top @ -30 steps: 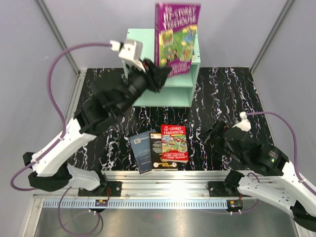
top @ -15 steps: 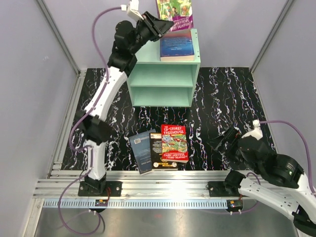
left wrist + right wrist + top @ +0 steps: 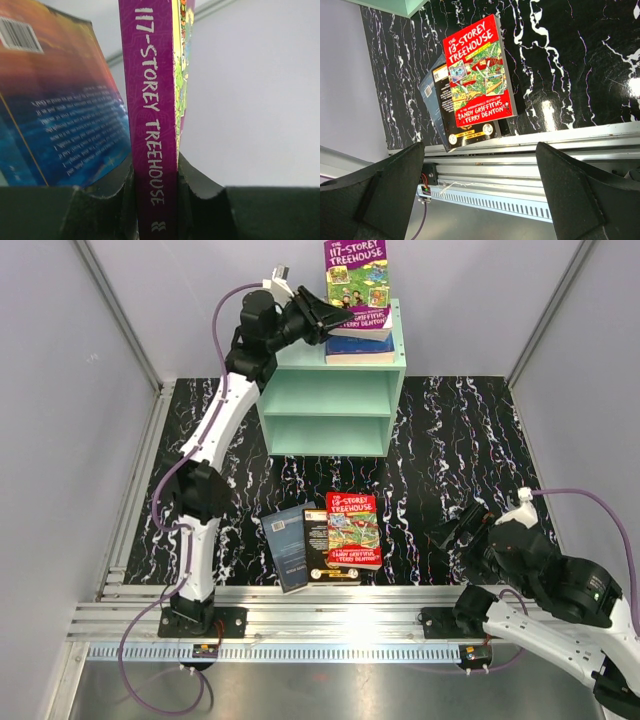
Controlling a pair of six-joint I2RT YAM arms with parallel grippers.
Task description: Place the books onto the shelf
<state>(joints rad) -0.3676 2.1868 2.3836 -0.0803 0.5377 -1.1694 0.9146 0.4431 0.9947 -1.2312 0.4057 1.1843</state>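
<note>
Driving this one remotely, quick status: the left end effector (image 3: 156, 170) is pinched tight on the spine of the purple Treehouse book (image 3: 357, 275), lower end of the spine wedged between the two fingers; the book stands upright out of the grip, cover facing the overhead camera. Right under that end effector is the flat top of the mint shelf (image 3: 325, 400), and a dark blue book (image 3: 358, 345) already lies there, just beside the fingers in the wrist view. I can't tell whether the purple one's bottom edge is touching it or just hanging above.

So I'd call this the placing step for the purple book; carried over, not let go. Next move, as I read it: tip it down flat onto the blue one (or stand it beside it), make sure it's supported, then spread the fingers and back straight out so the book doesn't get dragged off the edge.

Right end effector (image 3: 480, 147) is spread wide, holding nothing, hovering low over the bench (image 3: 450, 440). Ahead of it lie the red Treehouse book (image 3: 479, 75), a black book (image 3: 445, 107) and a slate-blue book (image 3: 285, 545), overlapping in a fan; those need shelving after.
</note>
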